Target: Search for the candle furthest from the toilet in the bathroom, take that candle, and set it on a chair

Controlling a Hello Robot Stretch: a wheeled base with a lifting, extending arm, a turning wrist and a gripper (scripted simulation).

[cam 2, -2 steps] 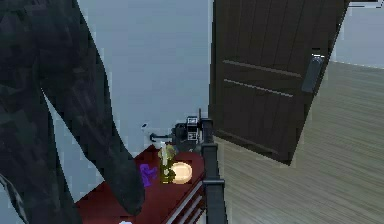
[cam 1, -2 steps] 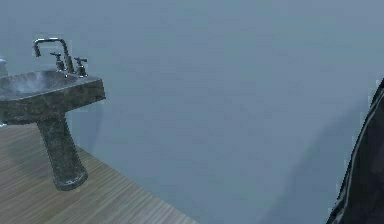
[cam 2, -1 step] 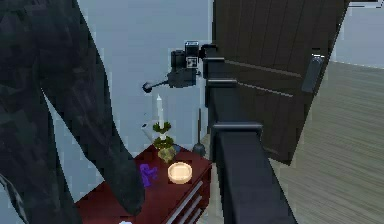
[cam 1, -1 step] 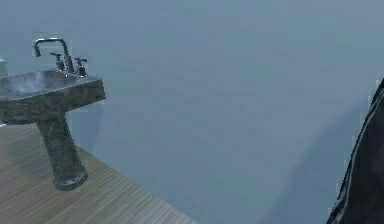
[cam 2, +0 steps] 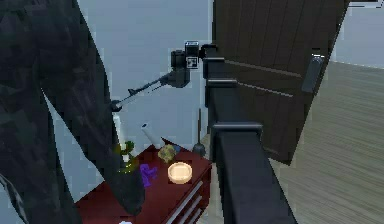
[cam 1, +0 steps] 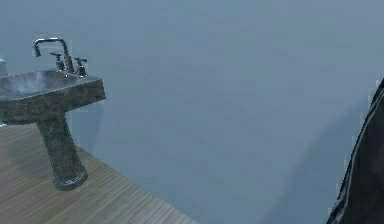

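End effector (cam 2: pixel 121 99) hangs high before the wall, fingers spread or pressed together I cannot tell. Pale squat candle (cam 2: pixel 180 172) sits on the red surface (cam 2: pixel 198 178), below it and slightly right in the arm side view.

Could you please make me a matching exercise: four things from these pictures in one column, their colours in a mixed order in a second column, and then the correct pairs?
Things:
1. sink
2. door
3. candle
4. cabinet

Colours:
a. red
b. dark brown
c. mottled grey
d. pale cream

Pairs: 1-c; 2-b; 3-d; 4-a
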